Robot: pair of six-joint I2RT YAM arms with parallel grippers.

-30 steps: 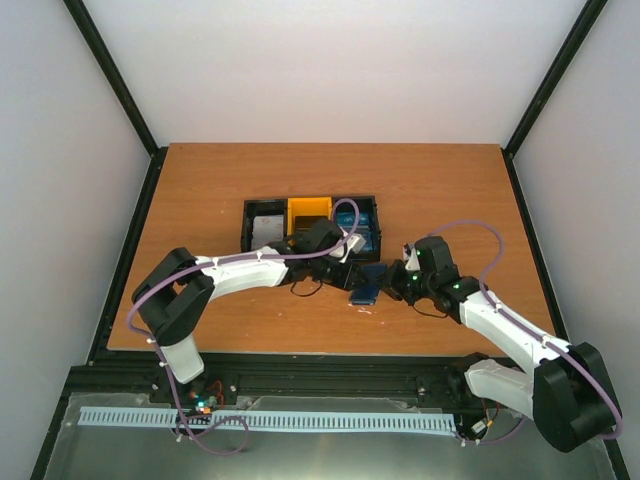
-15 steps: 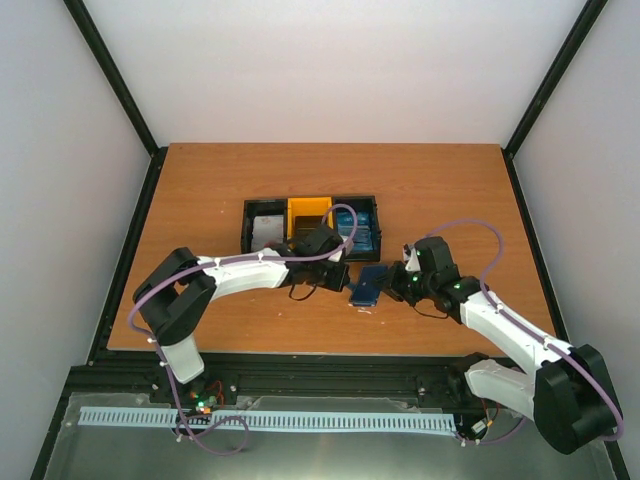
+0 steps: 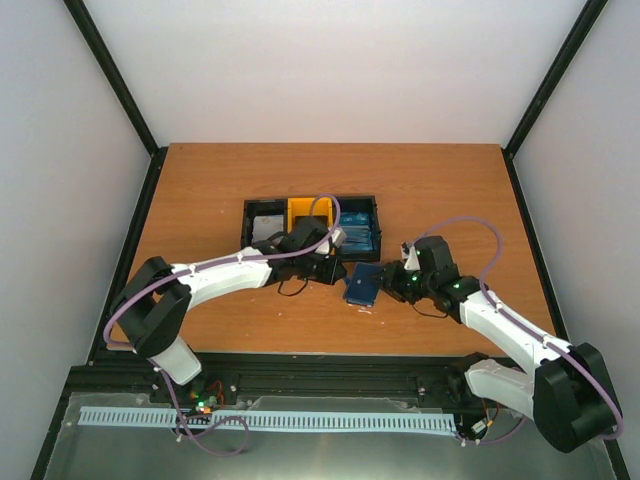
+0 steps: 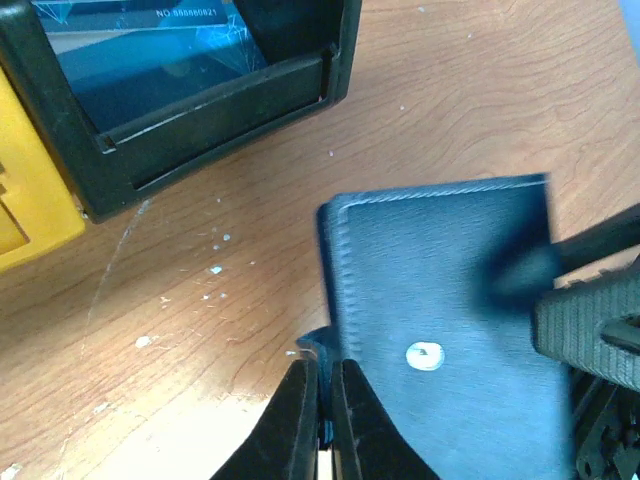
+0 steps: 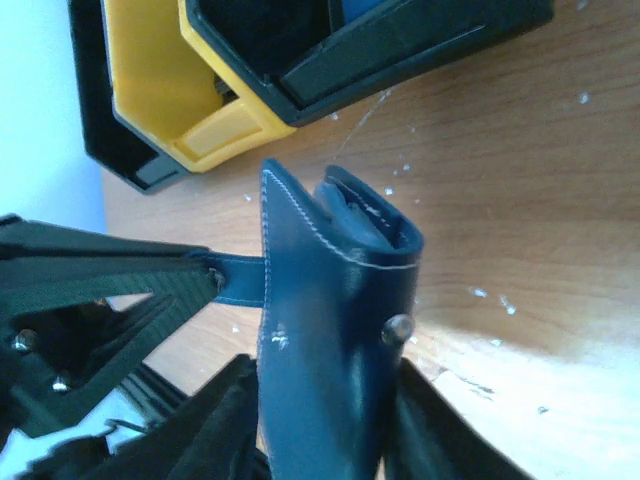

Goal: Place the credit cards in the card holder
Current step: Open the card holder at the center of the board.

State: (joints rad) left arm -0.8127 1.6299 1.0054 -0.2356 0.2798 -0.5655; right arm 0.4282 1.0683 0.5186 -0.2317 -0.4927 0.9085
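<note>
While the right arm [image 3: 500, 325] is keeping its place, the left arm [image 3: 215, 275] is swinging its elbow out toward the near left corner. The left pincer [image 4: 320, 405], which was hanging part-spread by the bin a second ago, is now pressing its fingers together at the left edge of the card holder [image 4: 440, 300]. From the right wrist, those fingers are pinching a thin blue strap [image 5: 240, 272] that is coming off the holder's cover. The holder itself is showing more of its cover to the overhead camera than before, with the pale stud [image 4: 425, 356] facing up.

By my reading, the task is entering the opening step. One arm is staying at the holder while the other is taking the strap to pull the cover back. No card is going in yet.

The right pincer [image 3: 393, 284] is straddling the holder's folded end, one finger lying by each face, and it is standing wider than it was a moment ago. Whether it is still clamping or already letting go, I cannot tell. The holder is sitting between the two pincers, low over the table [image 3: 450, 190], just in front of the bin tray [image 3: 246, 225].

Beyond it, the credit cards [image 3: 362, 237] are still lying in the tray's compartments. The blue ones are lying on the right and the white ones on the left.
</note>
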